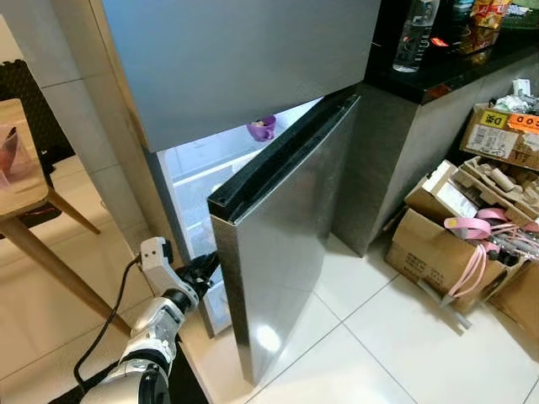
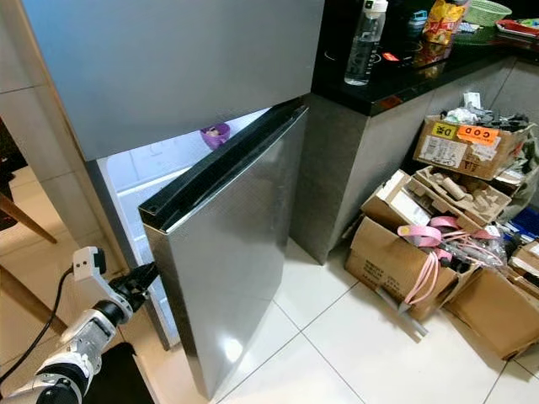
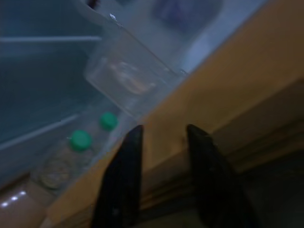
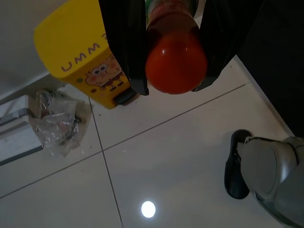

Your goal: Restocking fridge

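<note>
The left gripper (image 3: 164, 137) has its two black fingers a little apart, with nothing between them. They point at the edge of the open fridge door (image 1: 286, 252), low down, at the gap between the door and the fridge (image 1: 236, 67). Just beyond the fingertips, in the left wrist view, two bottles with green caps (image 3: 80, 140) lie side by side on a lower shelf, and one clear plastic bin (image 3: 128, 78) sits above them.

The right gripper (image 4: 171, 88) is closed around one bottle with a red cap (image 4: 175, 61); the bottle stands between the two fingers, with its cap about level with the tips. This gripper hangs over the white tiled floor (image 4: 166, 156), pointing down, well apart from the fridge. Below it are one yellow box with a cartoon face (image 4: 83, 59) and one crumpled plastic bag (image 4: 57, 121).

Inside the lit fridge one purple cup (image 1: 262, 128) sits at the top of the lower compartment. On the black counter (image 2: 396, 84) beside the fridge stands one clear water bottle (image 2: 367, 40). Several open cardboard boxes (image 2: 404, 252) are on the floor under the counter.
</note>
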Robot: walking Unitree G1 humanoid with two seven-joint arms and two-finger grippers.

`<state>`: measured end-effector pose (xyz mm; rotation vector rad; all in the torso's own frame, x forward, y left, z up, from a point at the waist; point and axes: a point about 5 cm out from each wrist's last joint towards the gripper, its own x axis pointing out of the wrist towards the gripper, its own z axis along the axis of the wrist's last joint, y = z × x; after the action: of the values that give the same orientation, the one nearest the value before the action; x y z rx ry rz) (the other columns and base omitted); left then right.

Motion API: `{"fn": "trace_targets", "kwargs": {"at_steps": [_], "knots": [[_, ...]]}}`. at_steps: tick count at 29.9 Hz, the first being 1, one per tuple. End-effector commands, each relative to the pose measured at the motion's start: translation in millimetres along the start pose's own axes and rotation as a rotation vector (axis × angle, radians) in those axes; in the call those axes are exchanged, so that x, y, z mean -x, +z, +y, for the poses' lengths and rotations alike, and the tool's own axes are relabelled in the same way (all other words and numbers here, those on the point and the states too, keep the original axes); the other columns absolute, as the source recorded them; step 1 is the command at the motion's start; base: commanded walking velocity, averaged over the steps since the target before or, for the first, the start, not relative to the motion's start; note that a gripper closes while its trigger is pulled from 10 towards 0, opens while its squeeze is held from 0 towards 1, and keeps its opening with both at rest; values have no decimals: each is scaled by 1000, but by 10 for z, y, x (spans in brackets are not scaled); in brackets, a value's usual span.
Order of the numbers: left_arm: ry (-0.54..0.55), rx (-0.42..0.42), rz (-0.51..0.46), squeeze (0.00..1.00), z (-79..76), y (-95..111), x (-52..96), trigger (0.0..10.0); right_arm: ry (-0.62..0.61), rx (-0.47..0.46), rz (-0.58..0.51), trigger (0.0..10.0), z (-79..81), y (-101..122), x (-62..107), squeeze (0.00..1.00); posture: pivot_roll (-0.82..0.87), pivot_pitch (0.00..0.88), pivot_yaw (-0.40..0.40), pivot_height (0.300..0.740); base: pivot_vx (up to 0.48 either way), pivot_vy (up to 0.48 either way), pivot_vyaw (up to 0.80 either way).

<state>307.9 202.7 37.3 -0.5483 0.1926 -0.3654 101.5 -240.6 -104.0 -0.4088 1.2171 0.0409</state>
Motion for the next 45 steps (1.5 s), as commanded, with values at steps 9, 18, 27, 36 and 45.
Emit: {"fn": "trace_targets", "kwargs": {"at_steps": [9,18,27,36,45], "knots": [[-291,95,147,0,-291,-341,-15,1765,1,-17,11,10000,15,-37,4,0,-65,0,-8,740,0,0,0],[-610,152,300,0,-710,-728,13,10000,5,-16,15,10000,33,-51,6,0,-64,0,-7,740,0,0,0],[-809,179,376,0,-1009,-892,22,10000,6,-15,20,10000,44,-59,7,0,-63,0,-7,740,0,0,0],[-628,204,424,0,-728,-999,207,10000,9,-16,27,10000,63,-73,8,0,-59,0,-3,740,0,0,0],[-64,190,443,0,-132,-1150,629,10000,26,-27,19,10000,75,-81,11,0,-55,0,-7,740,0,0,0]]}}
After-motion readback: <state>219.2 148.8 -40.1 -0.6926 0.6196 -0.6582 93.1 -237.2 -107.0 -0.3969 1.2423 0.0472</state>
